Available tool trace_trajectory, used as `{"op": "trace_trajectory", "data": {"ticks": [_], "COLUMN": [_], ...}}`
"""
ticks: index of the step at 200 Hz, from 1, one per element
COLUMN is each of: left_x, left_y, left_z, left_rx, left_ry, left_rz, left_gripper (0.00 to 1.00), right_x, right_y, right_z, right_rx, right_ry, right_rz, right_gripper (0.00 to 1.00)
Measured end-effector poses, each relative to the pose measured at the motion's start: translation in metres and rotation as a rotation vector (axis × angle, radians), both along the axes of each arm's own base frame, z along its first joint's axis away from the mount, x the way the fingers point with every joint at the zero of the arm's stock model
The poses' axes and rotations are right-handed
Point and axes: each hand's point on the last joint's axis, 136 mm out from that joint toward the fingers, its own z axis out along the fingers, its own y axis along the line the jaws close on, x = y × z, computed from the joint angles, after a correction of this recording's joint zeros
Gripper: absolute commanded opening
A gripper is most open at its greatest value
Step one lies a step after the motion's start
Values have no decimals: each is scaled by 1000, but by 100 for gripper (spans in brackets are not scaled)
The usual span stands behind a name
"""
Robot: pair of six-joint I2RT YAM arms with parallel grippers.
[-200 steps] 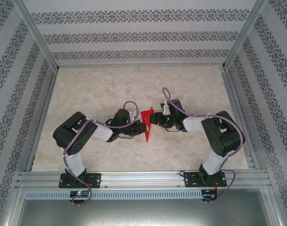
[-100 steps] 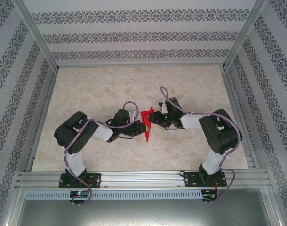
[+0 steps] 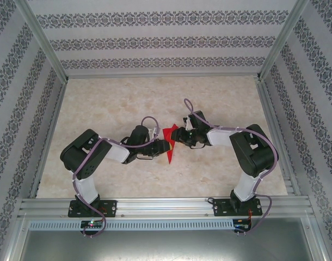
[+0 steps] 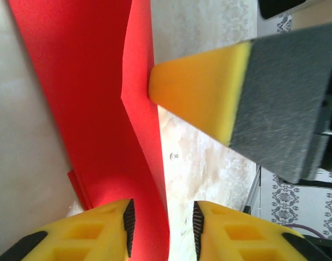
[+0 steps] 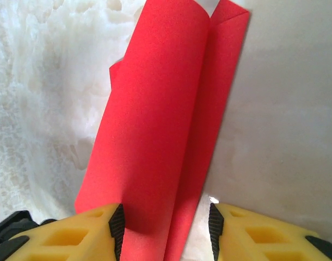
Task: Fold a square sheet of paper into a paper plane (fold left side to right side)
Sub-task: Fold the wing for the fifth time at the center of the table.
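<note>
**Mid-fold: both grippers at red sheet, table centre**

Top cam, near → far. Arm bases sit at 6 o'clock, and both arms reach in to the centre of the table [image 3: 117,103]. L gripper [image 3: 164,145] comes at the square sheet of paper [image 3: 170,153] from 9 o'clock, R gripper [image 3: 176,136] from approx. 2 o'clock, so they meet over it. Sheet is narrow, pointed end toward 6, wider end toward 12.

L wrist cam: jaws part-spread. A red edge runs between them w/ bare table showing on one side, so straddling, not pinching. R fingertip [image 4: 198,95] touches that same edge further up, prob. to steady or push the flap over.

R wrist cam: jaws spread, curved red flap between the pads, not clamped as far as I can tell.

Judgement: L→R fold under way, crease not yet pressed flat.
</note>
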Motion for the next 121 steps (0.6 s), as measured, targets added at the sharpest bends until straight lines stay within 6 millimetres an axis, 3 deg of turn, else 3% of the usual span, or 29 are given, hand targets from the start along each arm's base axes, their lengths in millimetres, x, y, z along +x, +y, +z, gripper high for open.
{"op": "trace_trajectory", "data": {"ticks": [41, 86, 121], "left_x": [6, 15, 19], "left_y": [8, 2, -3], "left_z": [0, 10, 8], "left_rx": [13, -2, -11], "left_ry": [2, -20, -11], "left_rz": [16, 11, -7], "left_gripper": [43, 43, 38], "right_x": [0, 0, 0], "right_y": [0, 0, 0], "right_z": [0, 0, 0], "right_rx": [-1, -1, -3], "right_ry": [1, 1, 3], "right_rz": [0, 0, -1], "right_gripper": [46, 46, 47]}}
